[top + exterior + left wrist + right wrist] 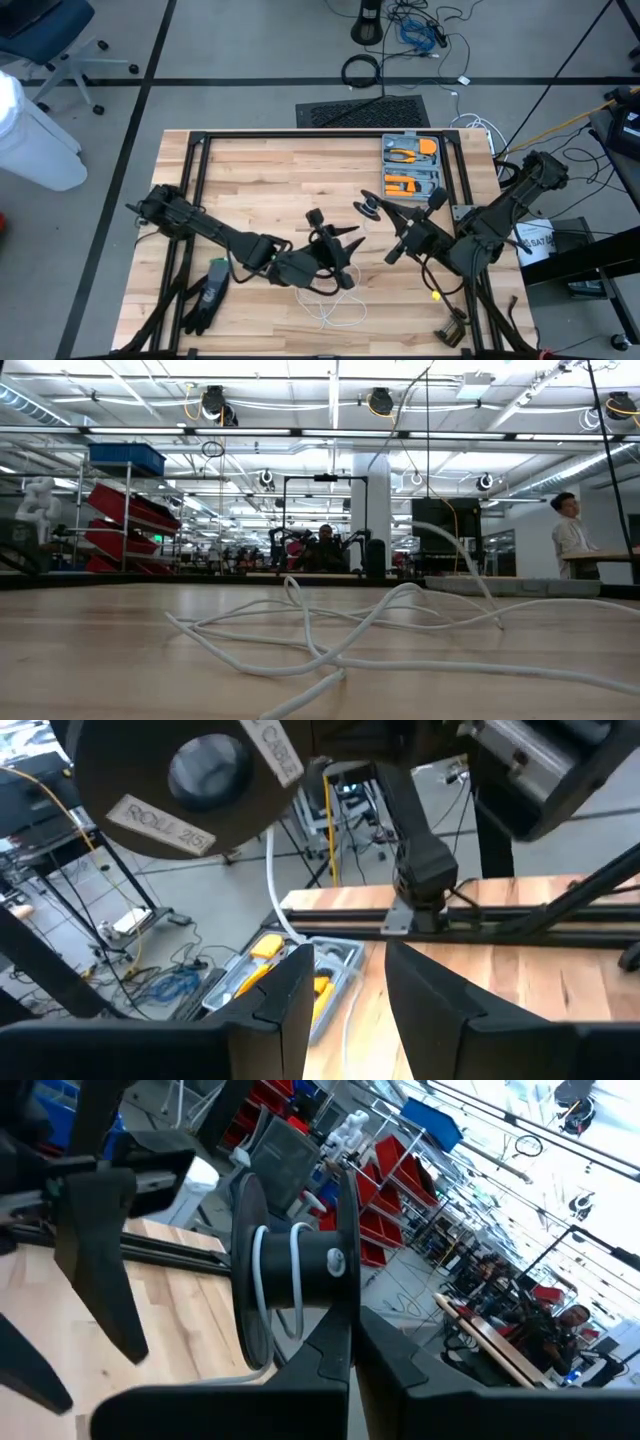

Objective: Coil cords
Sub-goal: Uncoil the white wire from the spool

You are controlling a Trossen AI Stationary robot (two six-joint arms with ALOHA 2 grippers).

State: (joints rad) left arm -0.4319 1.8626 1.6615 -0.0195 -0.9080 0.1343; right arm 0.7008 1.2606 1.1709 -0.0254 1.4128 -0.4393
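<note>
A small black spool (370,207) carries a few turns of the white cord (280,1270) on its hub. My right gripper (350,1335) is shut on it, above the table's middle. The rest of the cord lies in loose loops (335,308) on the wood near the front edge, and one strand (440,550) rises from them. My left gripper (350,990) is open just left of the spool (190,780), pointing at it. The cord (275,890) drops from the spool toward the gap between its fingers. My right gripper pinches the rim of one spool flange (342,1305) between its two fingers, which come level from the table's right. The spool is lifted clear of the table, with cord trailing down from it. My left gripper: I cannot tell whether its open fingers touch the cord that passes them.
A grey tray (412,165) with orange tools stands at the back right. A black glove (205,295) lies at the front left. Black frame rails (300,137) run along the table's far and side edges. A person stands far behind the table (570,535).
</note>
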